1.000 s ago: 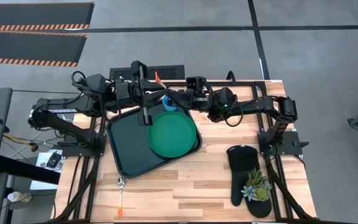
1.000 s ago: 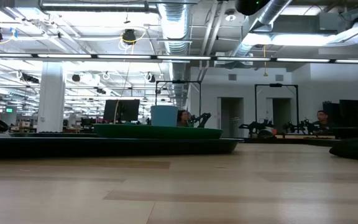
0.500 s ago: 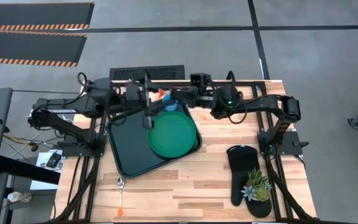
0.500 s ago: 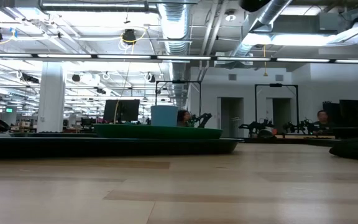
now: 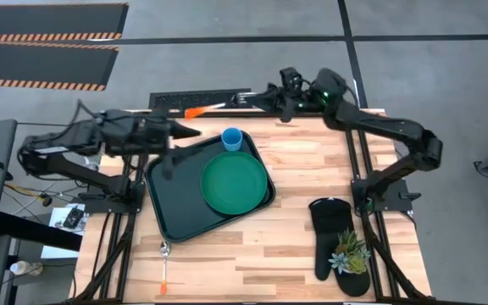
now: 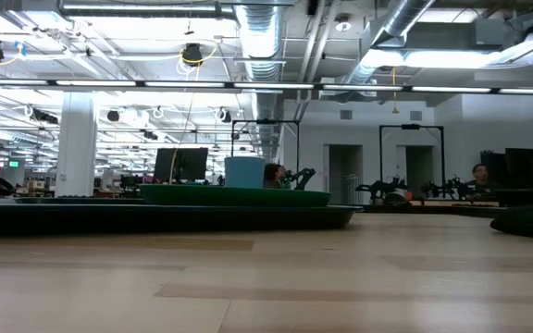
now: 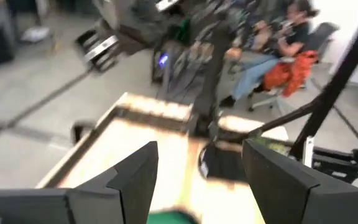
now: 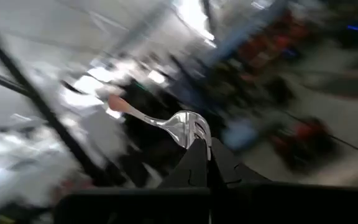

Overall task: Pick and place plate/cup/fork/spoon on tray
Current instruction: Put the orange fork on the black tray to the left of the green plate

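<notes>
The dark tray point(image 5: 166, 199) lies at the table's far left, with the green plate point(image 5: 234, 182) on its right half. The light blue cup point(image 5: 232, 138) stands upright on the tray's far corner. My right gripper point(image 5: 251, 100) hovers over the table's far edge, shut on the orange-handled fork point(image 5: 214, 107). My left gripper point(image 5: 180, 132) is open and empty above the tray's far left corner; its fingers point(image 7: 135, 180) show a wide gap. The spoon point(image 5: 165, 258) lies flat on the table near the front left corner. My right gripper pinches the fork between its two shut fingers point(image 8: 207, 165) at the tined end point(image 8: 193, 129). The fork is lifted clear and lies about level. Its orange handle point(image 5: 195, 111) sticks out past the fingers toward the table's left.
A black oven mitt point(image 5: 333, 229) with a small plant point(image 5: 348, 252) on it lies at the front right. Bare wood shows between tray and mitt. In the low view the tray's rim point(image 6: 155, 215), the plate point(image 6: 234, 195) and the cup point(image 6: 244, 171) line up at the left.
My left gripper has drawn back from above the cup toward the table's left edge, leaving the fork. My right gripper has swung toward the far edge with the fork, which now lies level beyond the cup, handle pointing left.
</notes>
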Controlling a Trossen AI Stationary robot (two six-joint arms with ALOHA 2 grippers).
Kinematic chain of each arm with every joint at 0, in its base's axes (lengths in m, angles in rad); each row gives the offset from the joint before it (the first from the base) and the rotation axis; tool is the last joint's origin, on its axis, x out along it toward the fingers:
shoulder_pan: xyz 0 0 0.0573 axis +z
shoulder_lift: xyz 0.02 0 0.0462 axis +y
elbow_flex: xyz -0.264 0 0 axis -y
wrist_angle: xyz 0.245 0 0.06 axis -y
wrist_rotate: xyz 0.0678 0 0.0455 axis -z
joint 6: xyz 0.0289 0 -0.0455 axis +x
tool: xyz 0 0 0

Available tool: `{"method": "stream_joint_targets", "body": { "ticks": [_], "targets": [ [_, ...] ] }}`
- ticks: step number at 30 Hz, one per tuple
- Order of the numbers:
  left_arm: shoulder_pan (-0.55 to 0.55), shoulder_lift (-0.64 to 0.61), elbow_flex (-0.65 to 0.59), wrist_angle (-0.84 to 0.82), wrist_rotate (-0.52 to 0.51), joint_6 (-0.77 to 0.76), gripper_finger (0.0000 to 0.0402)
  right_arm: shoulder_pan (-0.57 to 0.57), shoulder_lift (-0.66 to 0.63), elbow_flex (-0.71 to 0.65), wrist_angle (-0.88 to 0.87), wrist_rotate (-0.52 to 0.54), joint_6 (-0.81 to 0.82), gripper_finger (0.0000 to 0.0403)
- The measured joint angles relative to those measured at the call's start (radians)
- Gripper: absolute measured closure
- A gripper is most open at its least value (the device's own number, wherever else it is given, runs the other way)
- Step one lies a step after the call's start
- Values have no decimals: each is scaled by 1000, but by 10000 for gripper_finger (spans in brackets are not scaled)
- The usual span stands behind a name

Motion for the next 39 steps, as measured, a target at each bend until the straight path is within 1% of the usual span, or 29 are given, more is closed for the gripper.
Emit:
{"method": "stream_joint_targets", "body": {
  "ticks": [3,6,11,13,16,19,22,26,31,34,39],
  "targets": [
    [0,-61,0,-121,-59,-87,187,-48,-17,0,-222,-1,-150,402],
    [0,-125,0,-212,-114,-150,189,-79,6,0,-361,-1,-229,402],
    [0,-197,0,-293,-193,-211,189,-71,87,-1,-434,-13,-311,402],
    [0,-215,0,-304,-218,-238,189,-54,127,-1,-447,-36,-326,402],
    [0,-220,0,-311,-235,-274,189,-8,185,8,-461,-61,-348,403],
    [0,-208,-2,-337,-232,-317,189,55,238,68,-525,-58,-407,403],
    [4,-185,-28,-337,-203,-372,189,120,294,157,-592,-33,-468,403],
    [23,-155,-91,-316,-72,-448,189,195,350,292,-693,40,-569,403],
    [53,-142,-203,-207,61,-494,190,254,391,431,-760,71,-640,403],
    [74,-145,-275,-81,131,-508,190,277,403,473,-769,71,-643,403],
    [98,-143,-369,43,275,-536,190,281,402,484,-771,73,-631,403]
  ]
}}
